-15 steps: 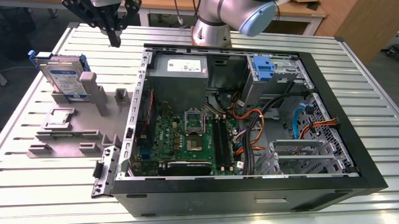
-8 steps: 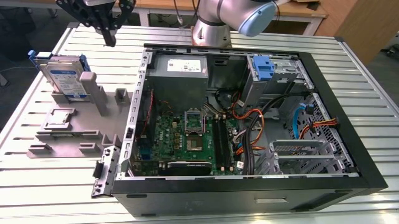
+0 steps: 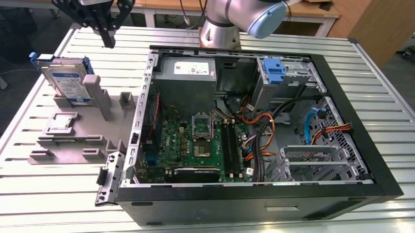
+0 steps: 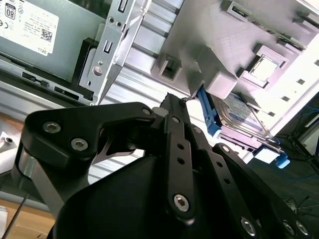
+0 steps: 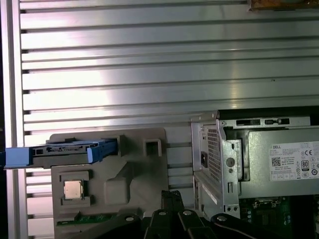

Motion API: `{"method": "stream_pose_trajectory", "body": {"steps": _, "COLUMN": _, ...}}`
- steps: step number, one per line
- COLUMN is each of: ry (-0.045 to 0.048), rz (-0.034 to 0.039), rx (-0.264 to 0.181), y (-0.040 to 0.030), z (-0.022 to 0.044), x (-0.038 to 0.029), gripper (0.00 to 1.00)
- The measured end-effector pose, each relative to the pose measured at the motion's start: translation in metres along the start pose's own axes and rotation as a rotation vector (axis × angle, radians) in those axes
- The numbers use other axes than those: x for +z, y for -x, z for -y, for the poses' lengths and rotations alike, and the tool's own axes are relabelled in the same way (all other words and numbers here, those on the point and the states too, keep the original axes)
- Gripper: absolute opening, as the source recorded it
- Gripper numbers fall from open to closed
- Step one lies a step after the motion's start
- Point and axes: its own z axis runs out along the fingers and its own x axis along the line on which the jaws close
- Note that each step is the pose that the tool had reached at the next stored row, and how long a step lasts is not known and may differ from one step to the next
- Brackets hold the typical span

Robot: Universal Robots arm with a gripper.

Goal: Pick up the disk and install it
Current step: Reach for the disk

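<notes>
The disk point(image 3: 68, 80) stands on edge in a slot of the grey holder point(image 3: 71, 141) at the exterior view's left, silver-grey with a white-and-blue label and a blue carrier. Both wrist views show it too: the disk point(image 4: 234, 112), and edge-on the disk point(image 5: 65, 149). My gripper point(image 3: 110, 43) hangs above the slatted table beyond the holder, apart from the disk, fingers pointing down and shut on nothing. Its tips also appear as the gripper point(image 4: 172, 97) and the gripper point(image 5: 172, 195).
An open computer case point(image 3: 259, 194) lies to the holder's right, with a power supply point(image 3: 188, 70), motherboard and cables inside. A bare blue bracket point(image 3: 275, 68) sits on the metal drive cage point(image 3: 288, 80). A processor chip point(image 3: 61, 121) rests in the holder. Robot base point(image 3: 220, 29) stands behind the case.
</notes>
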Motion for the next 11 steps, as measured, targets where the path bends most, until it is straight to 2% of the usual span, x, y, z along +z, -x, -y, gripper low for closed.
{"method": "stream_pose_trajectory", "body": {"steps": 11, "ry": 0.0000, "rz": 0.0000, "rx": 0.000, "y": -0.0155, "z": -0.0007, "x": -0.0002, "gripper": 0.10}}
